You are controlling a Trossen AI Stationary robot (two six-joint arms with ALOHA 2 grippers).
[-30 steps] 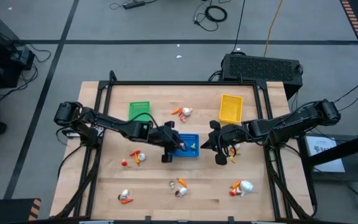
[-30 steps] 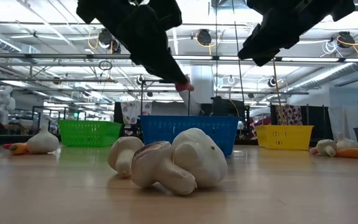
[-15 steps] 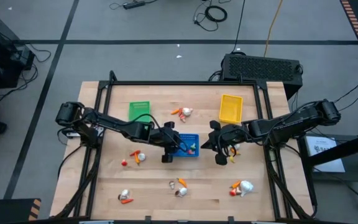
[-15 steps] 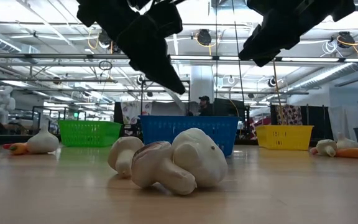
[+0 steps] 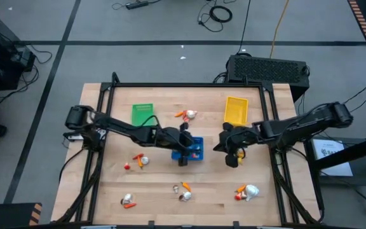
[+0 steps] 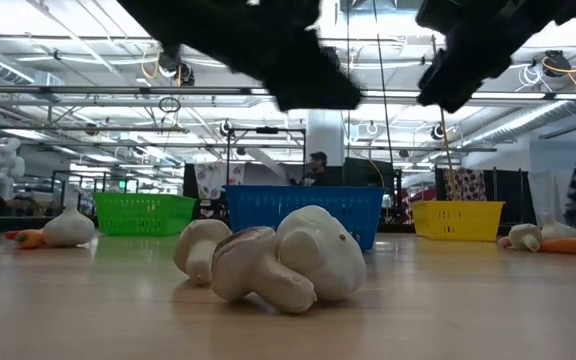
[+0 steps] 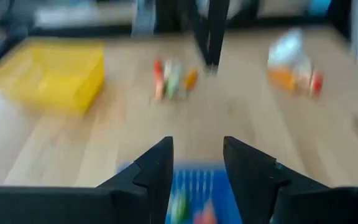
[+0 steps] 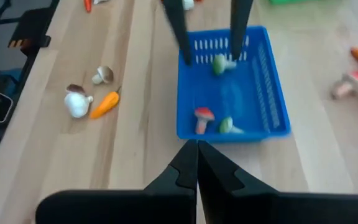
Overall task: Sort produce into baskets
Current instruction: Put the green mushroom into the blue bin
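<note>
The blue basket (image 5: 196, 149) stands mid-table and holds a small red-capped piece (image 8: 202, 116) and two green pieces (image 8: 220, 64). My left gripper (image 5: 184, 150) hangs open above the basket's right part, nothing between its fingers (image 7: 156, 163). My right gripper (image 8: 196, 155) is shut and empty, in the air just right of the basket (image 5: 230, 158). The green basket (image 5: 142, 113) stands at the far left and the yellow basket (image 5: 236, 110) at the far right. Loose produce lies on the table: a carrot and garlic (image 5: 186, 115), and a mushroom pile (image 6: 268, 260).
More small produce lies left of the blue basket (image 5: 138, 160), along the near edge (image 5: 127, 201) (image 5: 183, 191) and at the near right (image 5: 247, 191). A black frame (image 5: 189, 84) borders the far side. People stand in the room behind (image 6: 318, 168).
A small red piece at my left gripper's fingertips a second ago is gone from them. The left gripper has moved toward the table's right over the blue basket and tipped up toward level. My right gripper has drawn back a little toward the right edge.
</note>
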